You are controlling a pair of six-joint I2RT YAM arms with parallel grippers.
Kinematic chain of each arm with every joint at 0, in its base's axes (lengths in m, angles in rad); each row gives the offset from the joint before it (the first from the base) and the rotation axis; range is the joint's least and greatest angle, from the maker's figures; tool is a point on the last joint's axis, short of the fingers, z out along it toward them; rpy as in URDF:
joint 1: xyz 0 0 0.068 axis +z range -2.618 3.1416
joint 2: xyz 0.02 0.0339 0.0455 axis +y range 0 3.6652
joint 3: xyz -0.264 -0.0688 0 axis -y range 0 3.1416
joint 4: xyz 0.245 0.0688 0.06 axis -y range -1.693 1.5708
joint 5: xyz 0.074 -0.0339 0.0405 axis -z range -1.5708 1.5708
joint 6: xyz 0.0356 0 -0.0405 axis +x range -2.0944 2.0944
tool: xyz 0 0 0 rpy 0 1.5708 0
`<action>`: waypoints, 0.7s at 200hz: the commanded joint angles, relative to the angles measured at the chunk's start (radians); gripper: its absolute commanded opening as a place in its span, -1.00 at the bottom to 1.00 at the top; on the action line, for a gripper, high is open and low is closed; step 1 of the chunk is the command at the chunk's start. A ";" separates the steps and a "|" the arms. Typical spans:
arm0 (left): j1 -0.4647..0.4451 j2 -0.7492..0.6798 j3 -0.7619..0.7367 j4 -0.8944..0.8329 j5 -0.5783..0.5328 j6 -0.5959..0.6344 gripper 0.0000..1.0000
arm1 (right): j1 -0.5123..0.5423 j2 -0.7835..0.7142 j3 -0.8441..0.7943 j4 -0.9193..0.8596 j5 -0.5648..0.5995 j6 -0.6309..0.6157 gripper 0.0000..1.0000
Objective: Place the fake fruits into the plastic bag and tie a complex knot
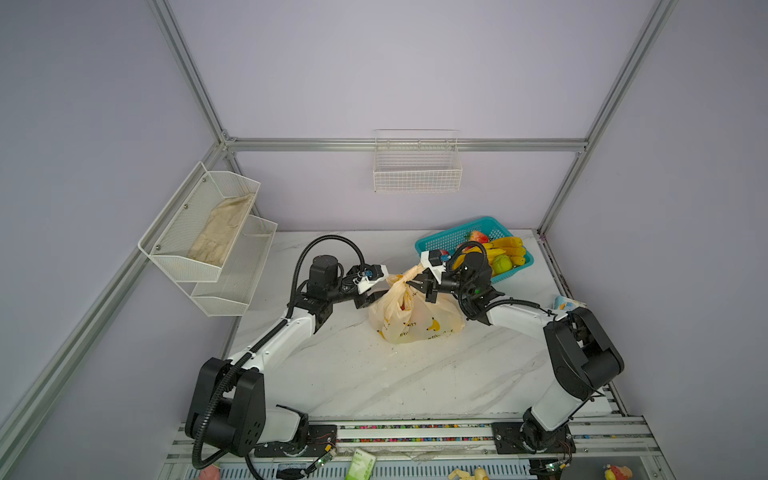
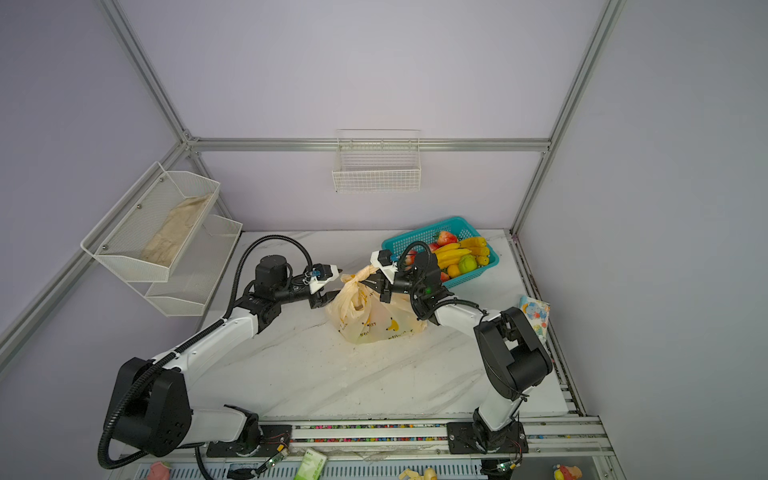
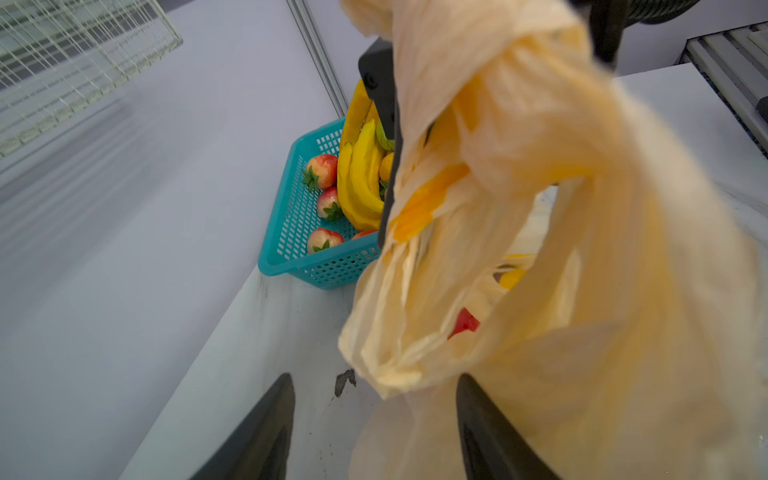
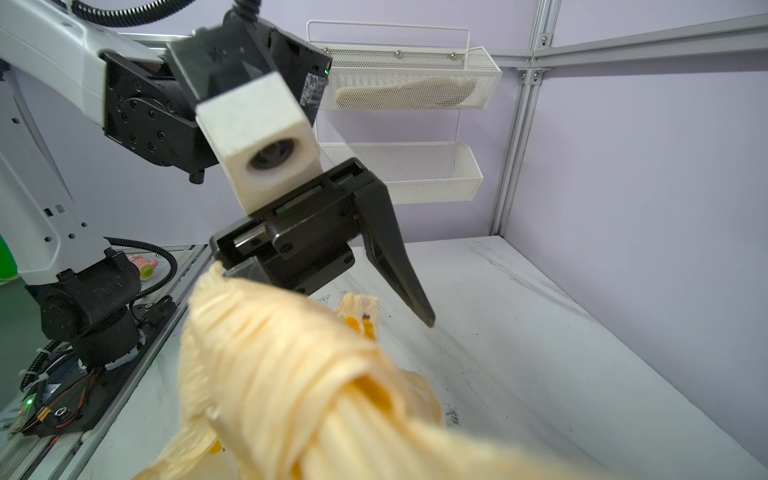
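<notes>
In both top views the right gripper's [image 1: 412,284] jaws clamp the plastic bag [image 1: 419,322] at its knot [image 1: 401,279]; the left gripper's [image 1: 376,297] jaws stand apart.

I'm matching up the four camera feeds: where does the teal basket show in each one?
In a top view: teal basket in the far right corner of the table.
In a top view: same far right corner.
Left wrist view: beyond the plastic bag, against the wall.
Right wrist view: not in it.
Shared landmark: the plastic bag, seen in all four.
</notes>
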 commanded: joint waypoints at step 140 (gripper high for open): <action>-0.013 -0.004 0.101 0.055 0.065 -0.027 -1.00 | 0.012 -0.028 0.019 -0.018 0.018 -0.042 -1.00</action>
